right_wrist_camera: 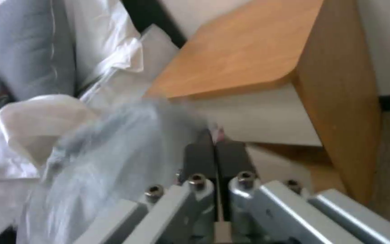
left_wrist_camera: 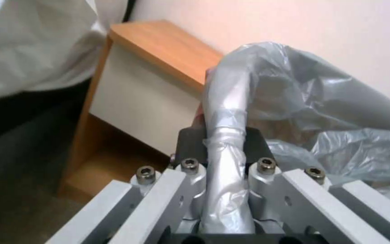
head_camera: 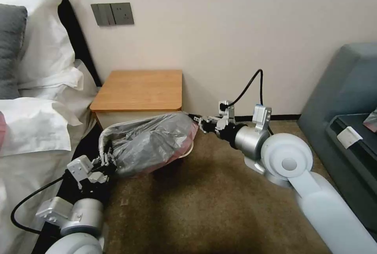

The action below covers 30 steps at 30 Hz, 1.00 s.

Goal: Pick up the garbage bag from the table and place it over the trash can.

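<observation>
You had bare brown carpet across the lower middle of the frame, hemmed by the bed at left and a grey sofa at right. The table stood against the wall at centre. Just below it, the garbage bag hung stretched between your arms. Your left gripper had its jaws clamped on the bag's bunched edge at lower left. Your right gripper pinched the bag's opposite end, jaws pressed together.
</observation>
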Motion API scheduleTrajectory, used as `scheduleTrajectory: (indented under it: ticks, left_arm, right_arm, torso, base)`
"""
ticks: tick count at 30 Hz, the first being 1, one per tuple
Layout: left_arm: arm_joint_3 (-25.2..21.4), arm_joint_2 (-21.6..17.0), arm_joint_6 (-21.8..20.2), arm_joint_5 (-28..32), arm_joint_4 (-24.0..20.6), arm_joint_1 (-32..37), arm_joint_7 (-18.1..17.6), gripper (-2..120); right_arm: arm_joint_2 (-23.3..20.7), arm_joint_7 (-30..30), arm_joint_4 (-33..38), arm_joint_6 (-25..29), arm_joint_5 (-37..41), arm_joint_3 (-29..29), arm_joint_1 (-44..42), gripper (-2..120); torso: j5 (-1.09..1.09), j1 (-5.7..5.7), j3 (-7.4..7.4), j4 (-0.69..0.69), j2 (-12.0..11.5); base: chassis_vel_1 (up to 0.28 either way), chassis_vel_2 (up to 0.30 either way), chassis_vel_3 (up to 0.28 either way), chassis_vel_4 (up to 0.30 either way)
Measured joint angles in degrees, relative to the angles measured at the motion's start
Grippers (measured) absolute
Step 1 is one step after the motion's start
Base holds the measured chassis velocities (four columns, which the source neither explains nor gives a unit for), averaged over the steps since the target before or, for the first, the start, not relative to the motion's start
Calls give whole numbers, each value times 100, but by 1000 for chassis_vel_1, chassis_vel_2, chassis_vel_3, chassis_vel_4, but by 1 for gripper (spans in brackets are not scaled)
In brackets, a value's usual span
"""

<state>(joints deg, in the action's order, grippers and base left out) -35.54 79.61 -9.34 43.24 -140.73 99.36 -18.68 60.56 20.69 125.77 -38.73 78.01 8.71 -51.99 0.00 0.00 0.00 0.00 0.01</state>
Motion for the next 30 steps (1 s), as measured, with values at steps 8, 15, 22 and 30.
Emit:
scheduleTrajectory:
  ticks: [8,15,22,30]
  left_arm:
    - [-23,1,-39,119,44,-120,-15,7]
    - [-56,7,-79,194,74,-130,-48,7]
    - [-71,9,-133,421,37,-123,-123,7]
    - [-54,11,-182,546,-28,-106,-149,7]
  right_arm:
    - [57,-166,327,24,62,368,-495,32]
    - [196,328,893,120,594,1006,-999,60]
    - [416,507,1006,416,1621,1399,-1311,82]
    - [966,852,747,889,2999,1356,-1261,99]
  torso:
    - [0,0,0,0,0]
    - [0,0,0,0,0]
    - [0,0,0,0,0]
    - [1,0,0,1,0]
  base:
    - [0,0,0,0]
    - [0,0,0,0]
    - [0,0,0,0]
    - [0,0,0,0]
